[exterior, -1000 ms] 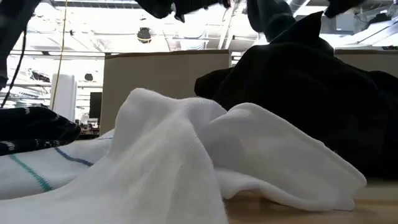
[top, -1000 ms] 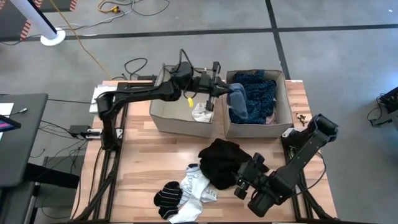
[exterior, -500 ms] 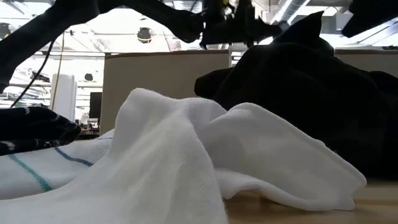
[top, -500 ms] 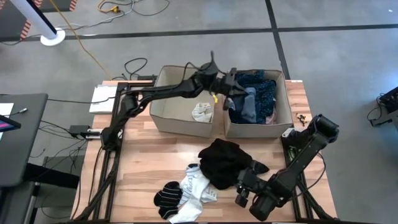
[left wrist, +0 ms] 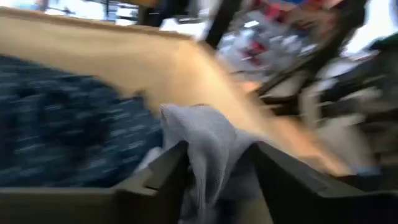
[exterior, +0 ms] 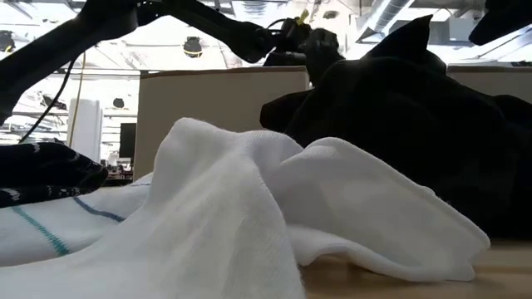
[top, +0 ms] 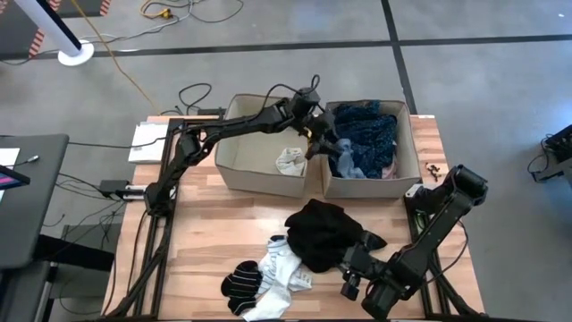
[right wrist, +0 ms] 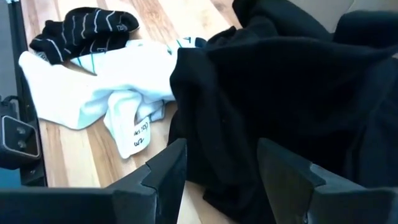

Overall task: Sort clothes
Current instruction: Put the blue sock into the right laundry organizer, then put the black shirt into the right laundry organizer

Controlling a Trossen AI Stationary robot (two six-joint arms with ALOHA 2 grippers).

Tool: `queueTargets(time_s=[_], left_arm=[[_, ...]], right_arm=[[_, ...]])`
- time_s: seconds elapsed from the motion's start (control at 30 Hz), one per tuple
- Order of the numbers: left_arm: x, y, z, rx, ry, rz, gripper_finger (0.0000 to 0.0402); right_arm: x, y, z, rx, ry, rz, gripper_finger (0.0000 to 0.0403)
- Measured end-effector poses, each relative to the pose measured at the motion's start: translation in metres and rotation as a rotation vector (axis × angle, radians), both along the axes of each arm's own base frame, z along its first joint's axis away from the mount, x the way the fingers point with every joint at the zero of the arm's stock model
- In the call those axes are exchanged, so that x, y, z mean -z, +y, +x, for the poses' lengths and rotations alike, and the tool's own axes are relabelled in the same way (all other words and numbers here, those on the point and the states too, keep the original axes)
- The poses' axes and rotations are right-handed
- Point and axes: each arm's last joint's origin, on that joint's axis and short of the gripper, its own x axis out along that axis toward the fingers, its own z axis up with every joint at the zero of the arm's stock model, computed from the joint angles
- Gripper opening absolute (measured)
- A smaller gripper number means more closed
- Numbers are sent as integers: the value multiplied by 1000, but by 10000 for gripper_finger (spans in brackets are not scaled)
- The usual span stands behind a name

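From above, our left gripper (top: 323, 143) has swung over the right bin (top: 407, 170) and parted its fingers, so the light blue piece (top: 344, 163) now lies there, one garment sorted. Its wrist view shows that piece (left wrist: 208, 146) slack between spread fingers. Our right gripper (right wrist: 217, 168) hovers half-open by the black piece (right wrist: 292, 81) on the wooden table (top: 206, 233); concrete floor surrounds.

Setting: a robotics lab or industrial test hall. Indicators: grey concrete floor (top: 268, 22) with dark seams; loose yellow and black cables (top: 170, 13) in the upper left of the frame; a wooden tabletop (top: 232, 224) on a black metal frame; exposed ceiling lighting (exterior: 193, 46) visible across the room in the low view.
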Motion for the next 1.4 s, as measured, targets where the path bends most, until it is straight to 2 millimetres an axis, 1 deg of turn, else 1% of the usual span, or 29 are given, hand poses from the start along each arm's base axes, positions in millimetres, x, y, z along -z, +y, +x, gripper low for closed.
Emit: queueTargets(time_s=[0.07, 0.17, 0.23, 0.37, 0.5, 0.63, 0.7, 0.8, 0.93, 0.97, 1.07, 1.13, 1.2, 1.27, 1.4], left_arm=[[-9, 1, -2, 67, -1, -76, 206], [-29, 0, -5, 131, -17, -131, 236], [-44, -1, -9, 154, -5, -152, 246], [-78, -10, -24, 151, 13, -97, 249], [-106, -18, -48, 70, 15, 49, 249], [-141, -29, -80, 4, -1, 185, 249], [-158, -38, -98, -12, -3, 248, 249], [-173, -54, -120, -13, 31, 329, 249], [-179, -73, -139, -44, 129, 438, 249], [-181, -76, -143, -55, 131, 456, 249], [-187, -84, -152, -66, 128, 474, 249], [-187, -89, -158, -57, 149, 465, 249], [-179, -92, -158, -35, 200, 447, 249], [-165, -94, -154, -8, 275, 423, 249], [-137, -99, -147, 28, 385, 388, 249]], right_arm=[[0, -1, 1, 2, 0, -1, 210], [0, -1, 1, 2, 0, 0, 210], [0, 0, 0, -2, 0, 0, 210], [0, 3, -3, -12, 0, -1, 210], [0, 4, -5, -28, 1, -15, 210], [0, 4, -5, -49, 11, -42, 210], [0, 3, -3, -62, 17, -62, 210], [0, -1, 1, -80, 34, -99, 210], [0, -8, 8, -97, 58, -149, 210], [0, -10, 10, -101, 65, -162, 210], [0, -17, 16, -111, 87, -199, 210], [0, -21, 20, -117, 101, -216, 211], [0, -26, 24, -117, 127, -221, 218], [1, -32, 26, -109, 165, -220, 234], [3, -44, 33, -88, 224, -188, 284]])
